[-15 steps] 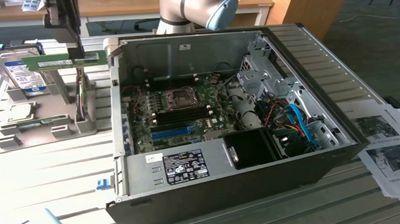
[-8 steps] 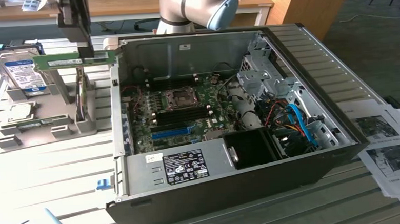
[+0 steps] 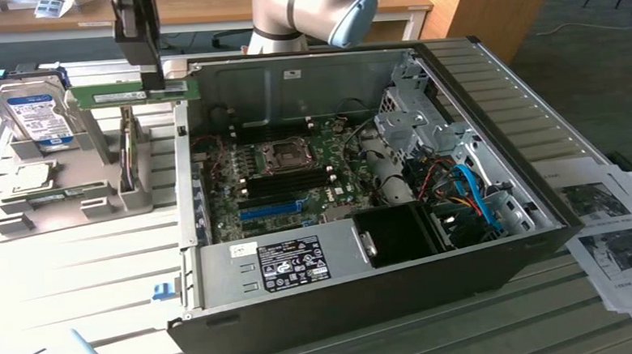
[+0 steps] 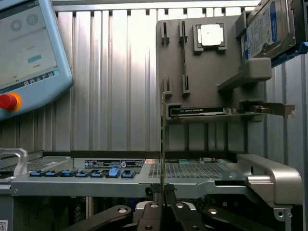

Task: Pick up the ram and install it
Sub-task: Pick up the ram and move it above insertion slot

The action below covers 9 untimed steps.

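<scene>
**Helper:** Where is the ram now?

**Me:** I see the ram (image 3: 127,93) up in the air, at the exterior view's left. It lies long and flat, like a little green ruler. One end is over the grey holder (image 3: 90,195). The other end reaches the rim of the open computer case (image 3: 334,306).

**Helper:** Is your gripper holding it?

**Me:** Yes. My gripper (image 3: 154,78) comes down from above. Its jaws are pinched narrow on the top edge of the ram. In the wrist view I see the ram from its thin side, like a line. It stands between the two fingers (image 4: 169,199), and they press on it from both sides.

**Helper:** Is it in the computer?

**Me:** No. The motherboard (image 3: 293,158) lies at the bottom of the case, and the ram is high up and apart from it. The long dark slots (image 3: 289,178) on the board have no stick in them.

**Helper:** What else is near?

**Me:** A hard drive (image 3: 31,115) with a blue label leans on the holder, just beside the far end of the ram. A small square CPU chip (image 3: 30,177) sits lower on the holder. Some papers (image 3: 616,226) lie at the exterior view's right, next to the case. In the wrist view I also see a teach pendant (image 4: 29,53) with a red button (image 4: 7,101).
</scene>
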Tool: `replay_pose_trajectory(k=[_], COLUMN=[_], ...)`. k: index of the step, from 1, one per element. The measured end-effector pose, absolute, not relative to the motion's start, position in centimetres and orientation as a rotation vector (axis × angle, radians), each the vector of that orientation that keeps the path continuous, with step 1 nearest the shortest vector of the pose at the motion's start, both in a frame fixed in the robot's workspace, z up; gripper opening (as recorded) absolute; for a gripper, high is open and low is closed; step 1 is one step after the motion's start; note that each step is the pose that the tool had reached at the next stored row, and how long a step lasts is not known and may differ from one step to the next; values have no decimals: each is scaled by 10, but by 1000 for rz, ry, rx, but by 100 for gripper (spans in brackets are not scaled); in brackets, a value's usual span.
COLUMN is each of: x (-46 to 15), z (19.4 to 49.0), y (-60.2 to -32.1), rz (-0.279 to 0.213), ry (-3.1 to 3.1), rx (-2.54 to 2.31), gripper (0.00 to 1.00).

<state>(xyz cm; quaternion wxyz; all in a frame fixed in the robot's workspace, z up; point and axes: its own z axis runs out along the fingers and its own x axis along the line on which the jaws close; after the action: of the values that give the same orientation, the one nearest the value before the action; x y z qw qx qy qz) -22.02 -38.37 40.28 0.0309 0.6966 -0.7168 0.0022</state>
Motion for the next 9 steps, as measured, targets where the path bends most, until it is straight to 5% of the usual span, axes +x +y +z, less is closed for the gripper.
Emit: replay_pose_trajectory(k=[9], x=[-200], z=[403], y=[-384], rz=[7], ry=[-2209], rx=[2146], gripper=[11])
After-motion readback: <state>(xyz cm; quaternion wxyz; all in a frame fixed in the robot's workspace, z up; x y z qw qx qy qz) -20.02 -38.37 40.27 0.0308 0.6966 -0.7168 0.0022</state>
